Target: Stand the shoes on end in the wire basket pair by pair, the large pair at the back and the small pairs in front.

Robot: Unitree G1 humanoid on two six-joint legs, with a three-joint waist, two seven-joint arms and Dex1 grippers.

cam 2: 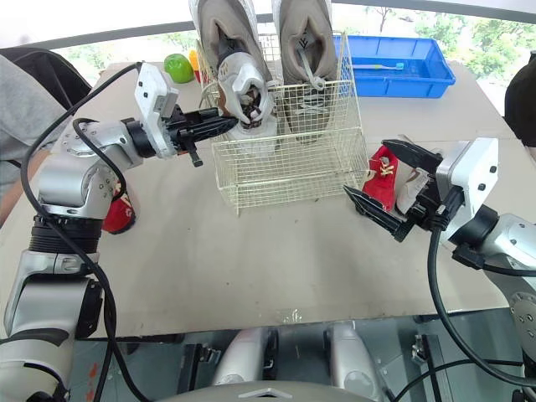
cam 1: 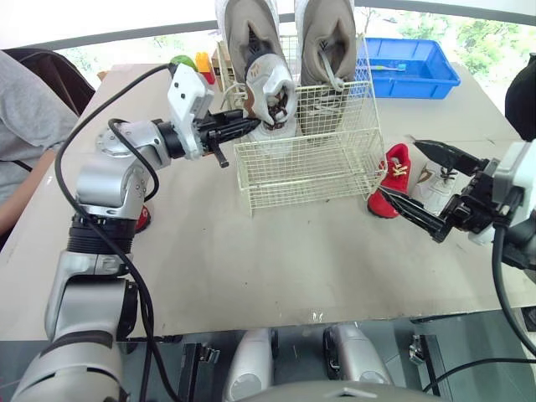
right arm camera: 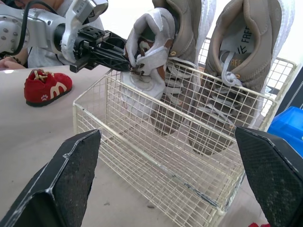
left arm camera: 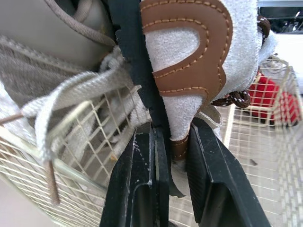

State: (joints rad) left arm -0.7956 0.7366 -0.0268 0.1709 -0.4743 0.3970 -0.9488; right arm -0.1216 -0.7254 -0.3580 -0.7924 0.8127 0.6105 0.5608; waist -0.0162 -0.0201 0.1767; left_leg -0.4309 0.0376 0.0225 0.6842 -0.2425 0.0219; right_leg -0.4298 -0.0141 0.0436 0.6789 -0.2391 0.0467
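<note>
Right gripper (cam 1: 405,172) nearest, well above the table (cam 1: 251,268) on the right, jaws spread wide, holding nothing. The right wrist view looks between its two fingers (right arm camera: 61,189) straight at the wire basket (cam 1: 310,172). Just past that gripper a small red shoe (cam 1: 392,180) leans by the basket's right wall, with a small white shoe (cam 1: 435,188) beside it, partly hidden by the fingers. Left gripper (cam 1: 255,124) reaches in at the basket's left side, clamped on a small white shoe with brown patch (cam 1: 272,92). The left wrist view gives the detail: fingers (left arm camera: 208,179) pinch the heel edge just below the stitched brown patch. The shoe is heel up, toe down inside the basket, in front of the left of the large grey pair (cam 1: 327,33). Can't tell if the toe touches the basket floor. The grey pair stands on end along the back, toes down, heels well above the rim. The right wrist view has a second red shoe (right arm camera: 47,85) lying flat on the table by the left arm; from the head it's half behind that arm. Blue bin (cam 1: 410,67) behind the basket to the right, green and yellow objects (cam 1: 182,60) back left. Person's grey sleeve (cam 1: 25,109) at the far left.
</note>
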